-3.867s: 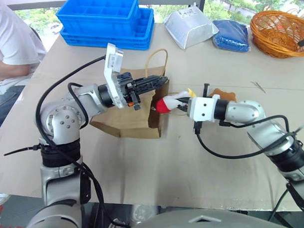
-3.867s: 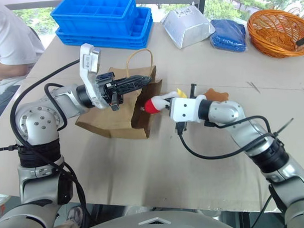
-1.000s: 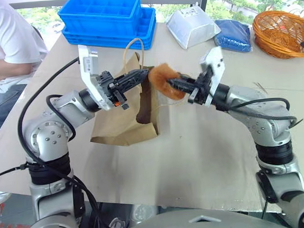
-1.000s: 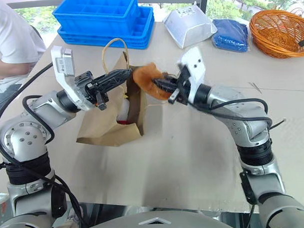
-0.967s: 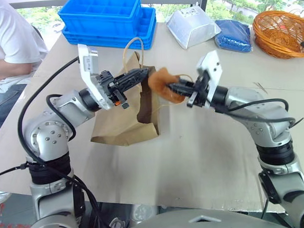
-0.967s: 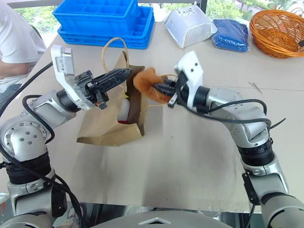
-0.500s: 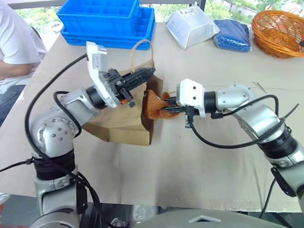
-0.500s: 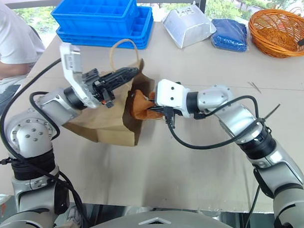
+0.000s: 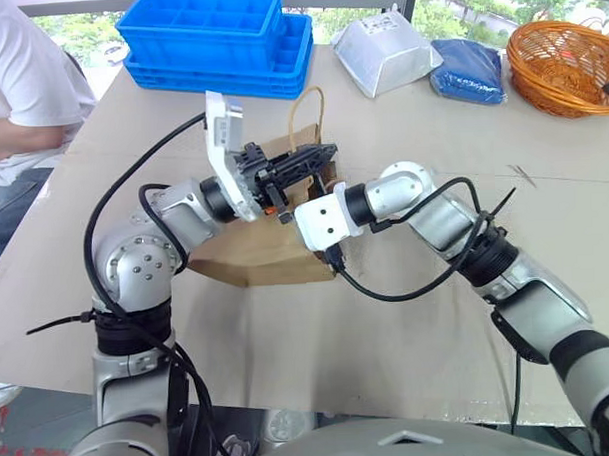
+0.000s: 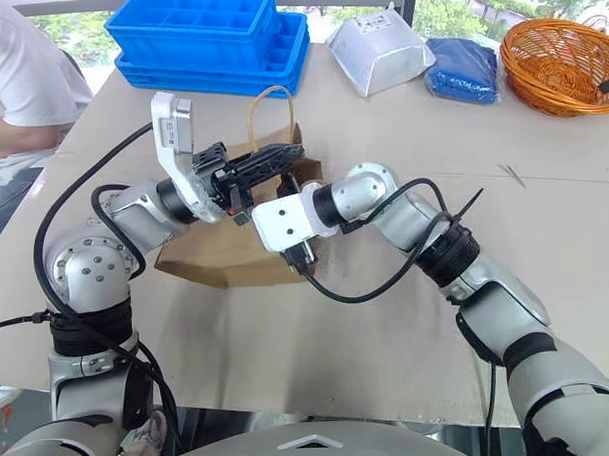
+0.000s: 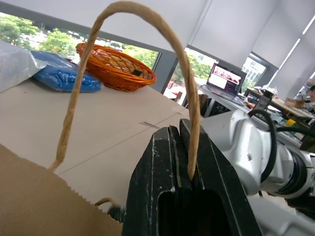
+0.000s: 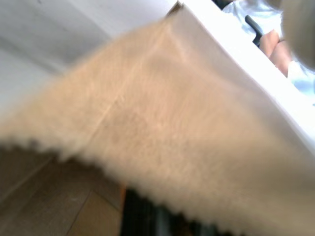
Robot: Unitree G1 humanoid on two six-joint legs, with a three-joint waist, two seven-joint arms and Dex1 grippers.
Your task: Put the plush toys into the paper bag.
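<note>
The brown paper bag (image 9: 253, 256) lies on the table with its mouth facing right. My left gripper (image 9: 320, 153) is shut on the bag's tan loop handle (image 11: 189, 142) and holds the top edge up. My right arm's white wrist block (image 9: 320, 220) sits at the bag's mouth, and the gripper beyond it reaches inside, hidden by the paper. The right wrist view shows the bag's brown paper (image 12: 162, 137) close up. The plush toys are hidden.
Stacked blue crates (image 9: 213, 36) stand at the back of the table. A silver-white foil pouch (image 9: 383, 53), a blue pouch (image 9: 466, 70) and an orange wicker basket (image 9: 564, 64) lie at the back right. A person in a white shirt (image 9: 20, 98) sits at the left edge.
My right gripper has moved left, carrying the orange-brown bear from beside the bag into its mouth; the toy is now out of sight. The left gripper kept its hold on the handle.
</note>
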